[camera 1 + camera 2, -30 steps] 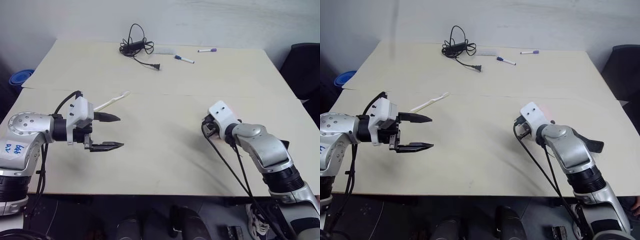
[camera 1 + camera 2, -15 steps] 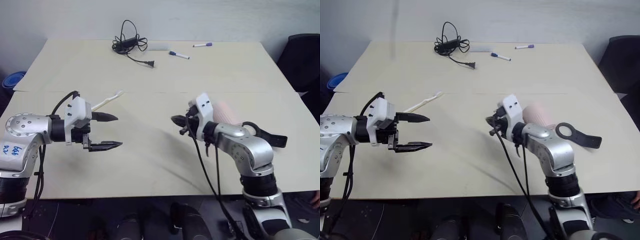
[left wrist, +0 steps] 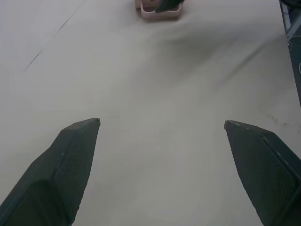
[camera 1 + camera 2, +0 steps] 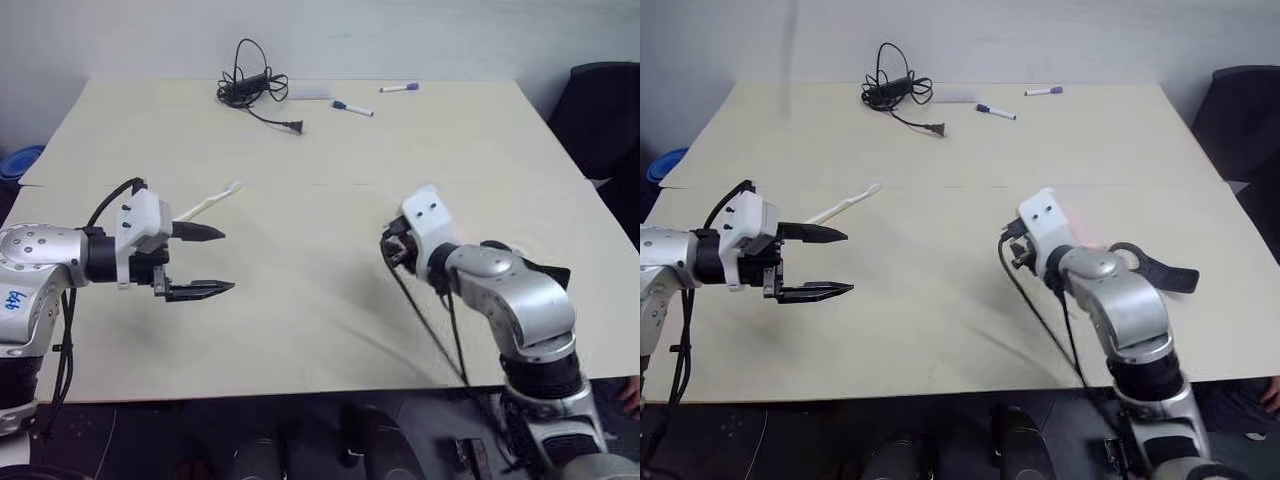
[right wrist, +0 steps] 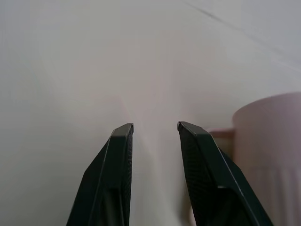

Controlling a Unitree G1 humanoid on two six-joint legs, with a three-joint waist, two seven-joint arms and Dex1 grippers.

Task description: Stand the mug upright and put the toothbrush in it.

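The pale pink mug is close beside my right gripper, its handle turned toward the nearer finger. The gripper is open by a narrow gap with nothing in it. In the left wrist view the mug sits far off on the table, partly behind those dark fingers. I cannot tell whether it stands or lies. From the head it is partly hidden behind my right hand. The white toothbrush lies flat just beyond my left gripper, which hovers wide open and empty.
A black ring-ended flat tool lies right of my right arm. At the table's far edge are a black cable and two marker pens. A blue bowl sits off the left edge, a black chair at the right.
My right gripper has gone from shut to slightly open, and its hand has shifted left and risen a little. The left arm has stayed put. The camera has shifted.
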